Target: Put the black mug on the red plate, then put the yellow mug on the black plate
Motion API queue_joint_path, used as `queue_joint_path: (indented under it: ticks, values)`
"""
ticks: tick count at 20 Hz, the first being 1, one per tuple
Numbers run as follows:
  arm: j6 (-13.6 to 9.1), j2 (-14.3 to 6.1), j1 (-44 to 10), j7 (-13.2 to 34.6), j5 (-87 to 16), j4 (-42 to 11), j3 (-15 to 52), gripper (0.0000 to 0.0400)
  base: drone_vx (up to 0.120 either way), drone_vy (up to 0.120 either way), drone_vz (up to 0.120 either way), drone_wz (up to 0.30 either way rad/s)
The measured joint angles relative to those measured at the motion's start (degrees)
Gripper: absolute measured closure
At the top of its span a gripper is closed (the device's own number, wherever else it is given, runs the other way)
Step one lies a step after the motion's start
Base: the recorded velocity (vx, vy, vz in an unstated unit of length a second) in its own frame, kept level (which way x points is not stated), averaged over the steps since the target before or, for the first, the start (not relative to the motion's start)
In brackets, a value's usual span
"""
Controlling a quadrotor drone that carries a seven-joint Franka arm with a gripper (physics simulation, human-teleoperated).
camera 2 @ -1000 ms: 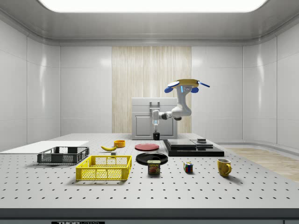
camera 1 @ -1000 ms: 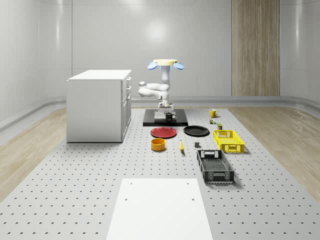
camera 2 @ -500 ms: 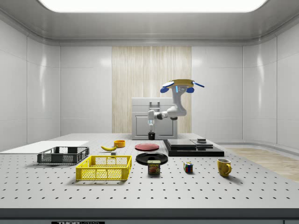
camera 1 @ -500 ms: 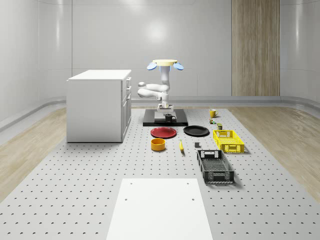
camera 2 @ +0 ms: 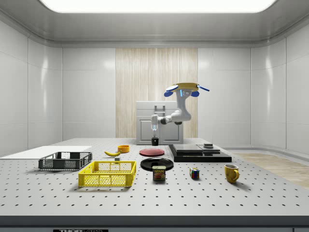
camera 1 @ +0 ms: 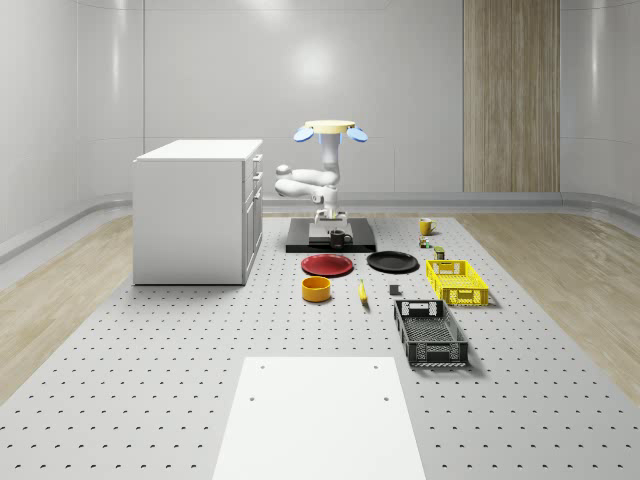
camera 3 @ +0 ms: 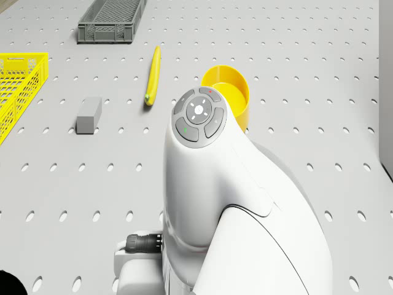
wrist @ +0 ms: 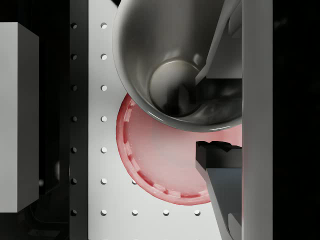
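The gripper (camera 2: 154, 133) pinches the rim of the black mug (camera 2: 155, 141), with one finger (wrist: 218, 47) inside the cup and the other finger (wrist: 225, 185) outside it. The mug hangs in the air, straight up, a little above the red plate (camera 2: 151, 152). In the wrist view, the open mug (wrist: 175, 70) sits over the far edge of the red plate (wrist: 165, 165), so it is not yet over the middle of the plate.

The white arm (camera 2: 170, 118) bends down from the drone (camera 2: 186, 89). The drone hovers high up, over the black platform (camera 2: 200, 153) just behind the red plate. In the whole-scene view the gripper (camera 1: 331, 220) and the black mug (camera 1: 339, 238) look in line with that black platform (camera 1: 300, 246), but they are over the edge of the red plate (camera 1: 327, 265).

The black plate (camera 1: 392, 262) lies flat just beside the red plate, on the whole-scene view's right. The yellow mug (camera 1: 426, 227) stands on the table (camera 1: 150, 340) well apart from the red plate, farther back and on that same side. A yellow bowl (camera 1: 317, 289) and a banana (camera 1: 362, 292) lie near the red plate, in front of it. The white cabinet (camera 1: 195, 210) stands off on the whole-scene view's left of the red plate.
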Motion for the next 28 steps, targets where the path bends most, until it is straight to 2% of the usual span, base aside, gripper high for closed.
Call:
queue_joint_path:
  ticks: [5,18,24,28]
  values:
    - [0.24,-0.26,-0.03,0.01,0.11,0.01,0.02,0.029,0.0,0.0,-0.112,0.0]
    - [1.8,-1.31,5.75,-6.46,-0.68,0.78,-1.26,0.029,0.0,0.0,0.0,0.0]
    - [3.57,-1.44,5.8,-7.31,-4.24,1.9,-5.23,0.029,0.0,0.0,0.0,0.0]
    - [4.1,-1.07,3.92,-7.29,-5.07,3.92,-6.21,0.029,0.0,0.0,0.0,0.0]
